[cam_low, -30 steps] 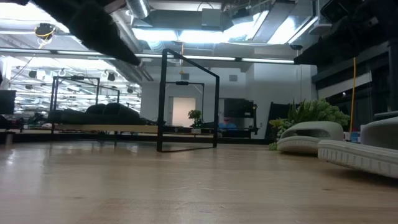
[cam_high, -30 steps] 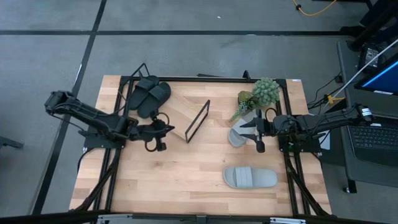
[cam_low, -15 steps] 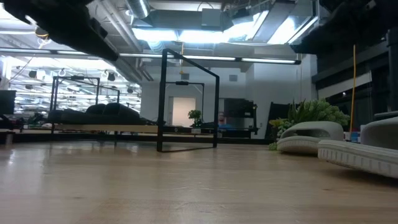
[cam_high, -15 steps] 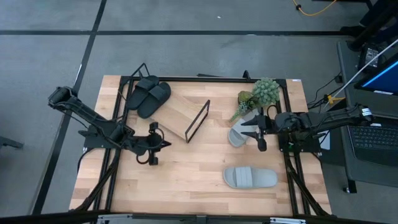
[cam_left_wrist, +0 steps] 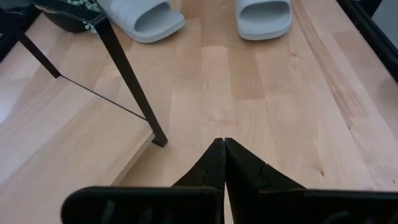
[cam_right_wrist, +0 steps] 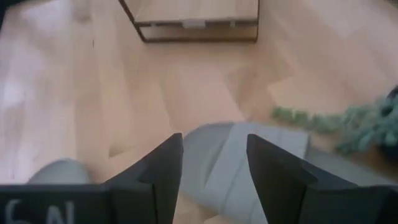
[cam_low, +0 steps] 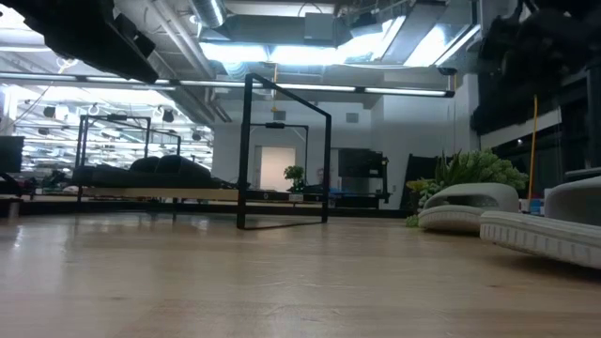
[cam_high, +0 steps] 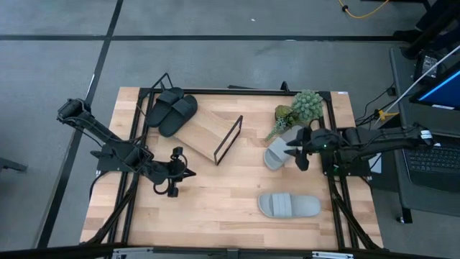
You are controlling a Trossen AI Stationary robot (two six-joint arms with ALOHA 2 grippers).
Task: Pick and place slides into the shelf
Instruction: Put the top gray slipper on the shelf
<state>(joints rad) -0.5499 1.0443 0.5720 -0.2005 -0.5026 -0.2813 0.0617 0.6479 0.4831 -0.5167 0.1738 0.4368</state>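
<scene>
The right gripper (cam_high: pixel 295 151) stands with its jaws part open and nothing between them, directly above the nearer grey slide (cam_high: pixel 275 156). The right wrist view shows that slide (cam_right_wrist: pixel 249 163) lying in the gap between the two fingers (cam_right_wrist: pixel 160 167), not yet touched. Over the last second this gripper has shifted slightly toward the slide and the potted plant (cam_high: pixel 302 108) just beside it; in my judgement it is lining up for a descent and grasp.

The left gripper (cam_high: pixel 179 175) has its jaws fully shut on nothing. The left wrist view confirms the fingertips (cam_left_wrist: pixel 222 163) pressed together over bare wood. During the same second the left arm has drawn back from the shelf (cam_high: pixel 210 134) toward the near left part of the surface (cam_high: pixel 215 208). That retreat suggests its share is done and the work passes to the right arm.

Two black slides (cam_high: pixel 171 111) rest side by side on the far end of the shelf board. The second grey slide (cam_high: pixel 289 206) lies flat on the surface, well apart from the shelf. Half the task appears complete; both grey slides remain to be placed.
</scene>
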